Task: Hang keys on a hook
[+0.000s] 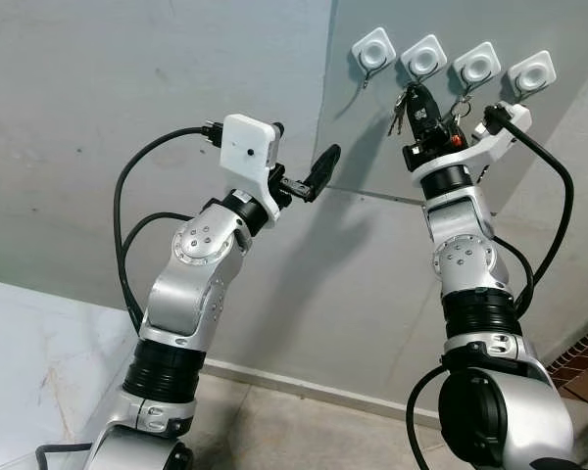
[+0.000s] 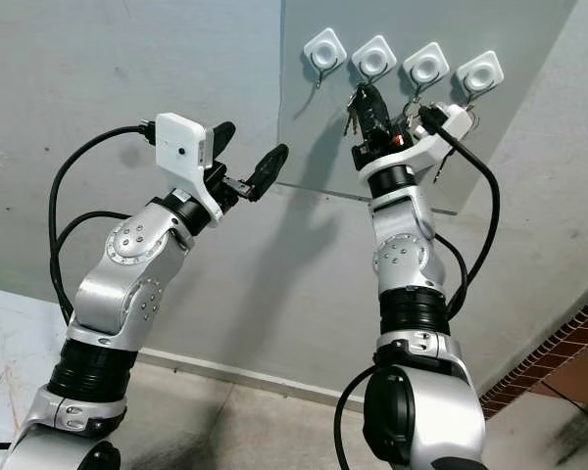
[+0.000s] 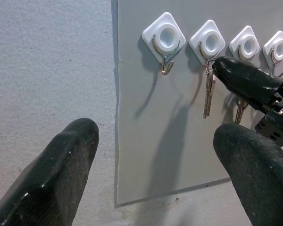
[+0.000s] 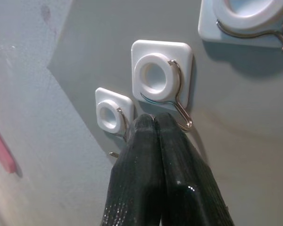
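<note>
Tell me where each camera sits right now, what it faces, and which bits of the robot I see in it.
Left eye, right eye: on the head, looking down and forward at the grey panel with four white hooks; both silver arms show.
Left wrist: looks past the open left gripper at the hooks.
Right wrist: close on the second hook behind the shut right gripper.
Shared: the hook row; the left wrist and head views also share the keys and right gripper.

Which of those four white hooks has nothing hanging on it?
The leftmost hook, at the grey panel's edge; its wire hangs bare, while the others have keys at them.
</note>
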{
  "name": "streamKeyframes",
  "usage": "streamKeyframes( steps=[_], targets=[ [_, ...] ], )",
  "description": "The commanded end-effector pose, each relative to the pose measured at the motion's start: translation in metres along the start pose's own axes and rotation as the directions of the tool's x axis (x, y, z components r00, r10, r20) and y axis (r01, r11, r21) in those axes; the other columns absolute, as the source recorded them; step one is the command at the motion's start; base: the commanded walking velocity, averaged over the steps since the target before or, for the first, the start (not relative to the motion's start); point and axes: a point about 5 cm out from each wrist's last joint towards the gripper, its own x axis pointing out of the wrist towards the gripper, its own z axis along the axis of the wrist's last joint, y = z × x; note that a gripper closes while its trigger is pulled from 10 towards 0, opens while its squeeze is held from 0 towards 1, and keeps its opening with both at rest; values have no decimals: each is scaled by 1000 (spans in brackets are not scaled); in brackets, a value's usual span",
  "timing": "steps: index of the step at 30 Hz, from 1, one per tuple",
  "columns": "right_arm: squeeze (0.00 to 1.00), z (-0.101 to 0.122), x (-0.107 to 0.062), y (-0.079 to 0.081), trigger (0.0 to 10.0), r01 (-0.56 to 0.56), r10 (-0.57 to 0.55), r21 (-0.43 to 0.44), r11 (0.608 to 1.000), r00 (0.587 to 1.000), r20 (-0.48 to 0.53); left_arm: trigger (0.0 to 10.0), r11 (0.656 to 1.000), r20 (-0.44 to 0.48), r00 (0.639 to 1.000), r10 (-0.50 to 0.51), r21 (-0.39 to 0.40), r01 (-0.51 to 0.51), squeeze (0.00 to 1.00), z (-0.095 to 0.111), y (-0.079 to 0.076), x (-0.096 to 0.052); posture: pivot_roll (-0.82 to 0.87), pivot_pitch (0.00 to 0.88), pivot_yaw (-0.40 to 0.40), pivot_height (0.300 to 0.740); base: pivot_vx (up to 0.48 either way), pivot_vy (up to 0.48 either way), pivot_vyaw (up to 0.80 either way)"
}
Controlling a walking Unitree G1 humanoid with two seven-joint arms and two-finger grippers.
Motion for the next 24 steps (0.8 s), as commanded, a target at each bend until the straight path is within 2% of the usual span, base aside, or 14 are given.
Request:
streamKeyframes(
  steps=[1,14,24],
  targets=[
    [0,4,1,4,10000,-37,37,14,999,999,15,10000,1000,20,1000,-15,17,15,0,8,-3,2,-3,21,-41,740,0,0,0],
    [0,-2,-2,13,10000,-123,123,26,992,992,-12,10000,1000,23,1000,-17,13,16,0,8,-4,2,-4,11,-42,740,0,0,0],
    [0,0,-5,12,10000,-118,117,49,992,993,8,10000,1000,23,1000,-17,11,17,0,8,-4,3,-5,11,-44,740,0,0,0]
  ],
)
